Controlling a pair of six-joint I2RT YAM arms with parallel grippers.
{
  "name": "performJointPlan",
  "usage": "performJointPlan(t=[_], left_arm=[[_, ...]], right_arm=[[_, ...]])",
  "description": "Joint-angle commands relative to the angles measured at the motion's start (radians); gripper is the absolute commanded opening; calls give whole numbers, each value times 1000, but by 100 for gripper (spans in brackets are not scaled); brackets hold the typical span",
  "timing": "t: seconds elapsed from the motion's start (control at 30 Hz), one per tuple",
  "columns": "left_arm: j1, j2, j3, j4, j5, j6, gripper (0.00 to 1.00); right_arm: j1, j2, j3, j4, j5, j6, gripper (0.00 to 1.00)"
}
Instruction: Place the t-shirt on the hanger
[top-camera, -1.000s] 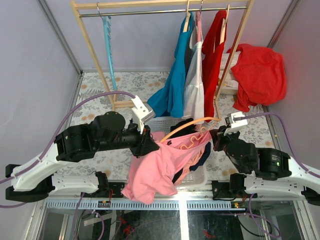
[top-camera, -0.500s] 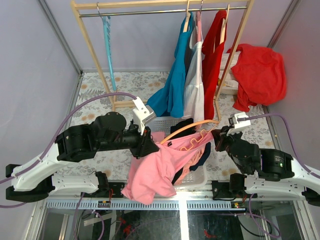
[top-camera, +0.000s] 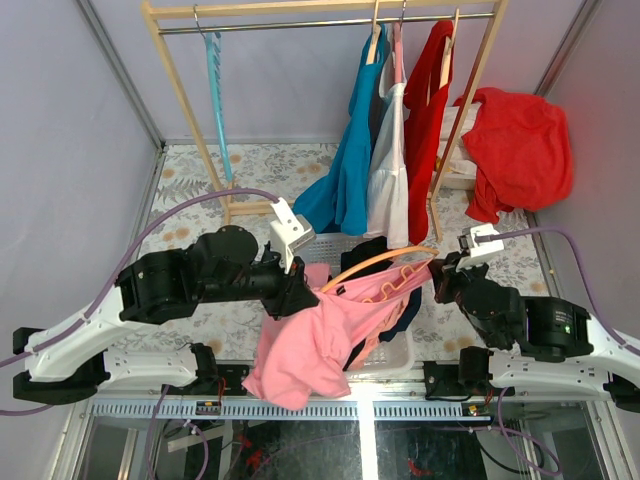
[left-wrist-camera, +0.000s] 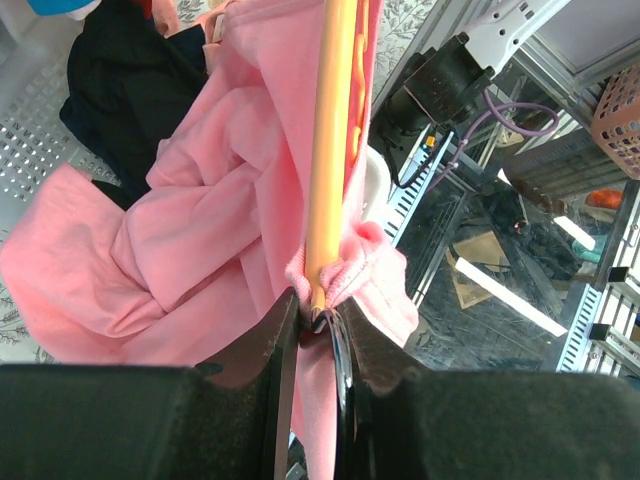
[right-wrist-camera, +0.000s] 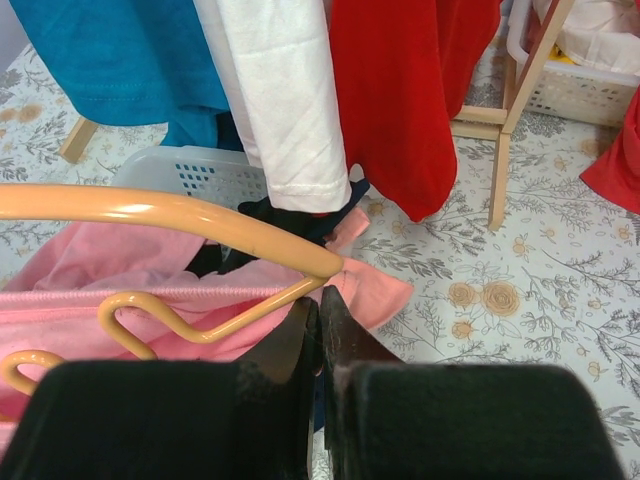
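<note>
The pink t-shirt (top-camera: 305, 345) hangs bunched between my two grippers, over a white basket. The orange hanger (top-camera: 385, 257) lies across it, threaded through the collar. My left gripper (top-camera: 298, 296) is shut on the hanger's metal hook, at its neck, together with the pink collar hem (left-wrist-camera: 365, 265); the jaws (left-wrist-camera: 316, 312) meet around both. My right gripper (top-camera: 441, 272) is shut at the hanger's right tip (right-wrist-camera: 325, 265). Its fingertips (right-wrist-camera: 320, 300) pinch thin pink fabric (right-wrist-camera: 385, 290) just under that tip.
A wooden rack (top-camera: 190, 110) stands at the back with a teal hanger (top-camera: 216, 90) and blue (top-camera: 350, 150), white (top-camera: 392, 170) and red (top-camera: 428, 110) shirts. A red garment (top-camera: 515, 150) drapes at right. The white basket (top-camera: 395, 355) holds dark clothes.
Both grippers and the hanger shifted slightly to the right and toward the near edge, carrying the pink shirt with them. Both grips are unchanged.
</note>
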Motion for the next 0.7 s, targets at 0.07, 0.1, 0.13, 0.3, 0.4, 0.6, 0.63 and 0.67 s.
performJointPlan(t=[0.07,0.1,0.13,0.3,0.4,0.6,0.63,0.67], left_arm=[[1,-6,-3,-107,11,18,0],[2,-5,-4,-110,6,18,0],[2,-5,-8,-112,2,18,0],[2,-10,-23,-116,-7,18,0],[1,-11,-24,-122,-12,19,0],[2,-21,-29,-142,-23,18,0],[2,-22,-33,-145,-24,17,0],[1,-26,-37,-147,-24,17,0]], right_arm=[[-11,-37,73,-105,129,-14,0],[-11,-37,77,-116,124,-12,0],[-11,-35,82,-128,119,-9,0],[-11,-10,118,-176,72,-9,0],[-11,13,135,-205,53,-2,0],[-11,19,161,-256,44,12,0],[-11,18,166,-266,46,14,0],[-11,18,171,-276,44,13,0]])
